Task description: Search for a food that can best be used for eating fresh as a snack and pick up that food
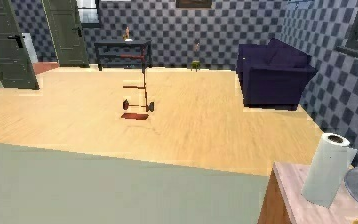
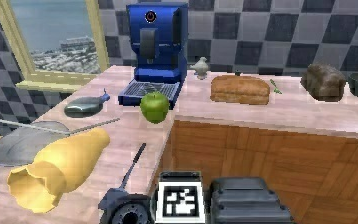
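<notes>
A green apple [image 2: 154, 107] stands on the pink countertop [image 2: 202, 112], just in front of a blue coffee machine [image 2: 155, 45]. My gripper [image 2: 134, 168] rises from the arm side view's bottom edge, and a thin finger points up toward the apple from below it. Beside the gripper are a white marker square [image 2: 183, 200] and the dark arm bar [image 2: 247, 203]. I cannot tell whether the gripper holds anything. A brown bread loaf [image 2: 239, 90] lies to the right of the apple, with a darker loaf-like lump [image 2: 323, 82] farther right.
On the counter's left lie a large yellow lump [image 2: 62, 165], a grey pan [image 2: 22, 148] and a dark bottle on its side below a window [image 2: 57, 40]. In the forward view are a paper towel roll [image 1: 330, 168], wood floor, a dark blue sofa [image 1: 275, 72], a side table [image 1: 123, 50] and doors [image 1: 12, 45].
</notes>
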